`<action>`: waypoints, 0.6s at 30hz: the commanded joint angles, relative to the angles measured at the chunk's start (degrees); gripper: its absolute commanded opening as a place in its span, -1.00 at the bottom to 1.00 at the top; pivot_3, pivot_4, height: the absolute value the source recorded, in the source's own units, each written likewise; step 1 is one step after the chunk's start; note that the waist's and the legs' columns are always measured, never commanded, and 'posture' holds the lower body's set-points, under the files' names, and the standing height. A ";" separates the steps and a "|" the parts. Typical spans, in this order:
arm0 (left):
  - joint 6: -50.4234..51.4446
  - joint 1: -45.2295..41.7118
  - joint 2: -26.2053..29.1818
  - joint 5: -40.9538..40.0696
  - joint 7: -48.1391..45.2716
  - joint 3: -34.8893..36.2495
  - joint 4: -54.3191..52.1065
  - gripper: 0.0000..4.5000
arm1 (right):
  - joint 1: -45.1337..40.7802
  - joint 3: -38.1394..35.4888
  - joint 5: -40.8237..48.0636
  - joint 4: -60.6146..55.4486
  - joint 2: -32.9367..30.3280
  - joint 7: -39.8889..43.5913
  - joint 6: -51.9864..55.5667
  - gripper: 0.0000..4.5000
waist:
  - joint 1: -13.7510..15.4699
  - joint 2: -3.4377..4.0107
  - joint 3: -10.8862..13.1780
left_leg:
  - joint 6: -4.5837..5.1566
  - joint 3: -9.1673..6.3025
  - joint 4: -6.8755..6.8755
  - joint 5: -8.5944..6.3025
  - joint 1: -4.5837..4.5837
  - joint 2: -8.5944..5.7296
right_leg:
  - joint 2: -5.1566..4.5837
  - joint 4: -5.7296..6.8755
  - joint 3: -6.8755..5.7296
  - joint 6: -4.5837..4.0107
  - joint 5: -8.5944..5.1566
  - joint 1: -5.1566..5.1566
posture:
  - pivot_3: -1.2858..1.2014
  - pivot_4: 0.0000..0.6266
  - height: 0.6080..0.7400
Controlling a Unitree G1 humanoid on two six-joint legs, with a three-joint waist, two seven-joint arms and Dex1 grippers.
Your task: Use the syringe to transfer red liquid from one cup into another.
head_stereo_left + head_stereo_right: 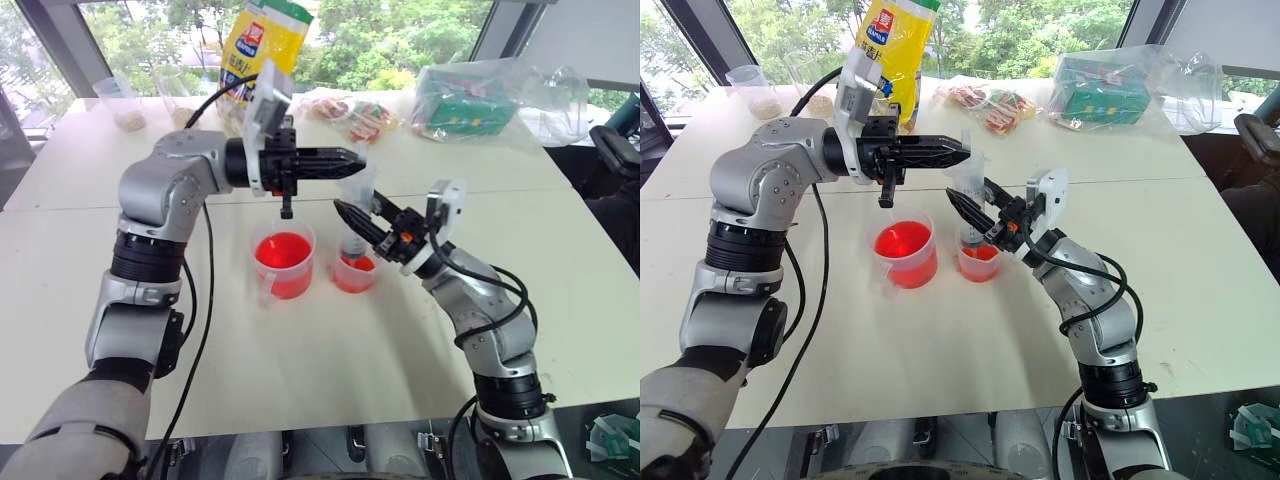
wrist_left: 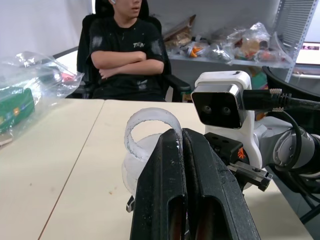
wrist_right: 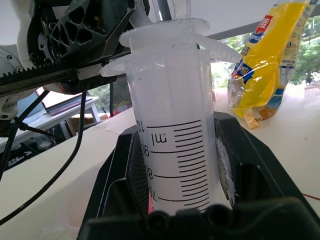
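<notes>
Over the small cup (image 1: 354, 272), syringe (image 1: 354, 235) stands upright, long axis vertical, tip down in the cup's red liquid (image 1: 357, 265). Right gripper (image 1: 352, 219) reaches in from the right side, pointing forward-left and a bit up, fingers clamped on the barrel; right wrist view shows the graduated barrel squeezed between both pads, flange just above them. Left gripper (image 1: 350, 157) sits directly above, level, pointing toward the robot's right, fingers pressed together. Left wrist view shows them pinching the clear ring at the plunger top (image 2: 150, 125), so plunger is held from above, barrel from the side.

Key relation: plunger axis runs straight up from right gripper to left gripper, left stacked just above right. Handled cup (image 1: 283, 262), full of red, stands just beside the small cup on its left, not touching the syringe. Judged: next move is a release of the plunger by the left gripper while the right holds the barrel steady. Barrel looks mostly pale, so liquid level inside is unclear. Left forearm crosses high over the handled cup.
</notes>
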 commanded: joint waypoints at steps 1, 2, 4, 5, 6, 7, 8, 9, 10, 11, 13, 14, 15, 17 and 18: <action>0.75 1.05 -0.67 0.74 -2.11 -3.95 -0.69 -0.98 | -3.56 -2.78 2.51 -5.98 0.27 -1.32 -1.41 -0.35 | 0.00 0.00 0.00 | 0.00 0.00 0.00 0.00 0.00 0.00 | 0.00 0.00 0.00 0.00 0.00 0.00 | 0.03 -0.52 1.00; 0.73 0.65 -0.83 0.65 -1.93 -3.55 -0.18 -0.98 | -3.42 -2.74 2.59 -6.00 0.16 -1.38 -1.29 -0.35 | 0.00 0.00 0.00 | 0.00 0.00 0.00 0.00 0.00 0.00 | 0.00 0.00 0.00 0.00 0.00 0.00 | 0.03 -0.52 1.00; 1.01 -0.51 -1.04 0.26 -1.55 -2.41 1.17 -0.98 | -2.84 -2.48 2.76 -5.95 -0.04 -1.34 -1.08 -0.35 | 0.01 0.00 0.00 | 0.00 0.00 0.00 0.00 0.00 0.00 | 0.00 0.00 0.00 0.00 0.00 0.00 | 0.03 -0.52 1.00; 1.02 -1.18 -1.05 0.17 -1.30 -1.80 1.88 -0.98 | -2.49 -2.36 2.84 -5.88 -0.09 -1.31 -1.02 -0.35 | 0.02 0.00 0.00 | 0.00 0.00 0.00 0.00 0.00 0.00 | 0.00 0.00 0.00 0.00 0.00 0.00 | 0.03 -0.52 1.00; 1.04 -1.74 -1.03 0.11 -1.11 -1.34 2.46 -0.87 | -2.24 -2.28 2.89 -5.84 -0.14 -1.30 -0.96 -0.35 | 0.02 0.00 0.00 | 0.00 0.00 0.00 0.00 0.00 0.00 | 0.00 0.00 0.00 0.00 0.00 0.00 | 0.03 -0.52 1.00; 1.15 -2.33 -1.00 -0.04 -0.94 -0.85 3.08 -0.73 | -2.03 -2.24 2.98 -5.83 -0.20 -1.29 -0.84 -0.35 | 0.02 0.00 0.00 | 0.00 0.00 0.00 0.00 0.00 0.00 | 0.00 0.00 0.00 0.00 0.00 0.00 | 0.03 -0.52 1.00; 1.24 -3.00 -0.89 -0.23 -0.84 -0.28 3.75 -0.58 | -1.80 -2.21 3.12 -5.82 -0.29 -1.28 -0.64 -0.35 | 0.03 0.00 0.00 | 0.00 0.00 0.00 0.00 0.00 -0.01 | 0.00 0.00 0.00 0.00 0.00 0.00 | 0.03 -0.52 1.00; 1.22 -3.65 -0.71 -0.45 -0.72 0.37 4.27 -0.37 | -1.47 -2.14 3.25 -5.92 -0.37 -1.23 -0.46 -0.35 | 0.02 0.00 0.00 | 0.00 0.00 0.01 0.00 0.00 -0.01 | 0.00 0.00 0.00 0.00 0.00 0.00 | 0.03 -0.52 1.00; 1.19 -4.37 -0.47 -0.65 -0.54 1.10 4.83 -0.18 | -1.15 -2.10 3.43 -6.00 -0.40 -1.19 -0.23 -0.35 | 0.01 0.00 0.00 | 0.00 0.00 0.01 0.00 -0.01 -0.01 | 0.00 0.00 -0.01 0.00 0.00 0.00 | 0.03 -0.52 1.00; 1.14 -4.83 -0.32 -0.76 -0.45 1.53 5.20 0.09 | -0.95 -2.07 3.55 -6.06 -0.41 -1.16 -0.09 -0.35 | 0.01 0.00 0.00 | 0.00 0.00 0.01 0.00 -0.01 -0.01 | 0.00 0.00 0.00 0.00 0.00 0.00 | 0.03 -0.52 1.00; 1.11 -5.74 0.21 -1.18 -0.05 2.76 5.89 0.53 | -0.41 -1.96 3.74 -6.12 -0.28 -1.25 0.18 -0.35 | -0.01 0.00 0.00 | 0.00 0.00 0.00 0.00 -0.01 -0.01 | 0.00 0.00 -0.01 0.00 0.00 0.00 | 0.03 -0.52 1.00; 0.92 -6.09 0.61 -1.24 0.12 3.26 6.21 0.72 | -0.20 -1.93 3.82 -6.04 -0.20 -1.26 0.24 -0.35 | -0.13 0.00 0.00 | 0.01 0.00 0.00 0.00 -0.01 0.00 | 0.00 0.00 0.00 0.00 0.00 0.00 | 0.03 -0.52 1.00; 0.62 -6.47 1.27 -1.25 0.17 3.88 6.58 0.98 | 0.05 -1.86 3.76 -5.80 -0.18 -1.18 0.16 -0.35 | -0.16 0.00 0.00 | 0.01 0.00 0.00 0.00 0.00 0.01 | 0.02 0.00 0.00 0.00 0.00 0.00 | 0.03 -0.52 1.00; -0.13 -6.75 2.40 -1.05 0.34 4.75 6.93 0.98 | 0.56 -1.86 3.83 -5.58 -0.15 -1.12 0.11 -0.35 | -0.14 0.00 0.00 | 0.01 -0.01 0.00 0.00 0.00 0.01 | 0.03 0.01 -0.01 0.00 0.00 -0.01 | 0.03 -0.52 1.00; -0.59 -6.77 2.88 -0.82 0.44 5.02 7.10 0.98 | 0.71 -1.88 3.87 -5.44 -0.10 -1.12 0.09 -0.35 | -0.11 0.00 0.00 | 0.01 -0.01 0.00 0.00 0.00 0.02 | 0.03 0.01 0.00 0.00 0.00 -0.01 | 0.03 -0.52 1.00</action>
